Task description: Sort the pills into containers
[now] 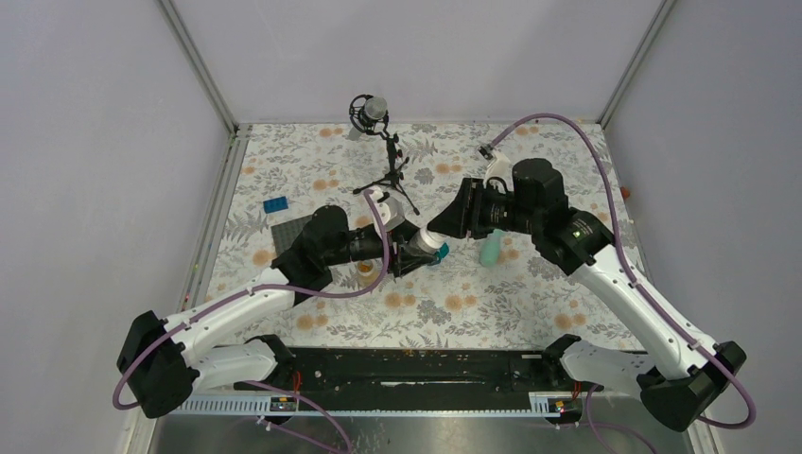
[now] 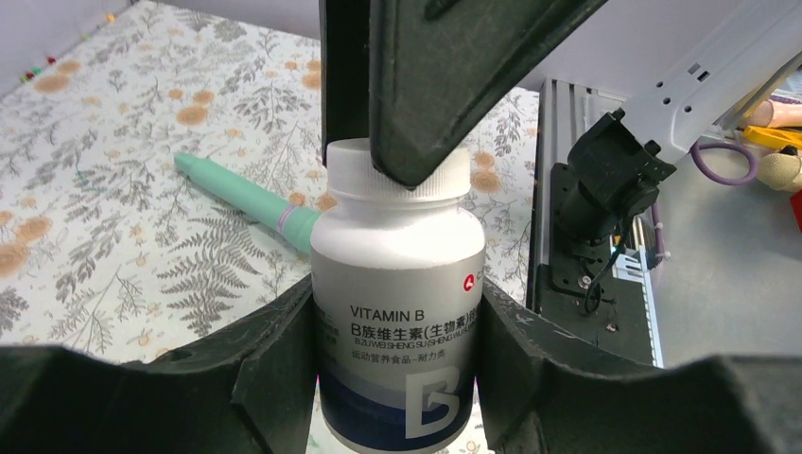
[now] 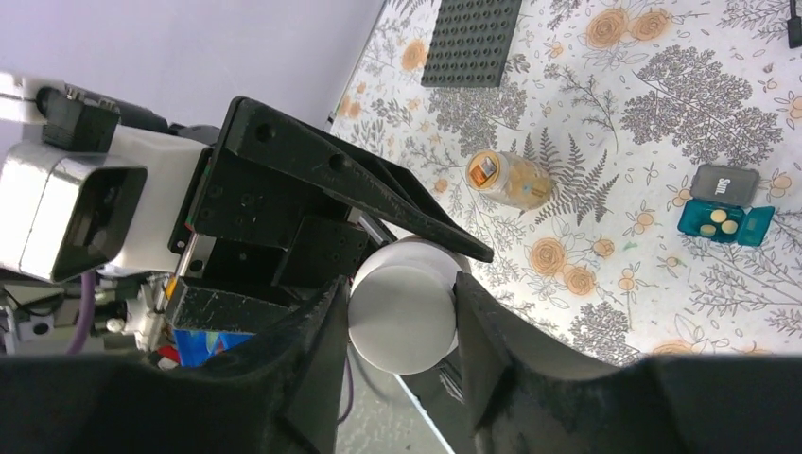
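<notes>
My left gripper point(image 2: 397, 314) is shut on the body of a white and blue Vitamin B bottle point(image 2: 402, 284), held above the tablecloth. My right gripper point(image 3: 399, 293) is opening around the bottle's white cap point(image 3: 402, 320), one finger on each side. In the top view the two grippers meet at the bottle point(image 1: 430, 240). A small clear jar point(image 3: 511, 180) of orange-amber pills stands upright on the cloth. The open teal box point(image 3: 723, 225) holds a few pale pills, and the grey box point(image 3: 723, 183) sits beside it. The mint-green strip point(image 2: 251, 199) lies on the cloth.
A dark grey studded plate point(image 3: 478, 38) lies at the left, with a small blue brick point(image 1: 277, 204) beyond it. A black tripod stand point(image 1: 383, 156) is at the back middle. Grey walls close in the flowered tablecloth point(image 1: 530, 293).
</notes>
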Robot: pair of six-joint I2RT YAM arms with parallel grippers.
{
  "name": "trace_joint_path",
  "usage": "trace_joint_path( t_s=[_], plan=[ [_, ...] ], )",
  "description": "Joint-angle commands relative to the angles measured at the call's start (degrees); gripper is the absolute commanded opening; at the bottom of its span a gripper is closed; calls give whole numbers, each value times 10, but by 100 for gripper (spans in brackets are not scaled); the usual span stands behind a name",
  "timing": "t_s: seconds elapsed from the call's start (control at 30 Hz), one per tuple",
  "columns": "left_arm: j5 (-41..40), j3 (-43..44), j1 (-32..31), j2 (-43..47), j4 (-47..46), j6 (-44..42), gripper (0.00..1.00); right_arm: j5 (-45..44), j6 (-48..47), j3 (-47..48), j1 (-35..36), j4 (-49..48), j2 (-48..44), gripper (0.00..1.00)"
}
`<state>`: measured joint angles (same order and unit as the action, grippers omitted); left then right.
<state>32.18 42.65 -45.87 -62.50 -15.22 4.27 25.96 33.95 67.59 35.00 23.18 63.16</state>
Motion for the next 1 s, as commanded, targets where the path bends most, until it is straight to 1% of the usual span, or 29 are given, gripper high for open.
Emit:
trace_joint_path(
  t_s=[0.0, 0.03, 0.07, 0.1, 0.17, 0.3, 0.4, 0.57, 0.63, 0.73, 0.83, 0.9, 0.97],
  plan=[
    [-22, -2, -5, 17, -58, -26, 0, -54, 28, 5, 0, -24, -33, 57],
    [-22, -1, -5, 18, -57, -25, 0, -52, 7, 5, 1, -17, -38, 67],
    [-21, 0, -4, 18, -56, -25, 0, -45, -15, 7, 0, -9, -42, 75],
    [-19, 0, -4, 19, -55, -24, 0, -33, -36, 10, 1, 1, -44, 80],
    [-17, 3, -5, 20, -53, -23, 0, -15, -68, 18, 1, 23, -42, 85],
    [-8, 6, -4, 18, -53, -21, 0, 31, -92, 15, 0, 31, -30, 88],
    [0, 10, -5, 15, -55, -19, 0, 68, -88, 9, 1, 16, -11, 88],
    [11, 14, -5, 6, -58, -12, 0, 68, -56, -5, 2, -23, 9, 86],
    [10, 15, -4, 3, -58, -10, 2, 67, -55, -4, 7, -25, 17, 85],
    [9, 16, -4, -1, -66, -4, 8, 67, -50, -2, 13, -24, 30, 80],
    [6, 17, -4, -4, -72, -2, 12, 68, -47, 1, 19, -17, 42, 70],
    [2, 18, -4, -3, -71, -2, 15, 65, -46, 2, 19, -13, 46, 67],
    [-7, 19, -4, -1, -66, -5, 20, 63, -47, 0, 20, -10, 46, 61]
  ],
)
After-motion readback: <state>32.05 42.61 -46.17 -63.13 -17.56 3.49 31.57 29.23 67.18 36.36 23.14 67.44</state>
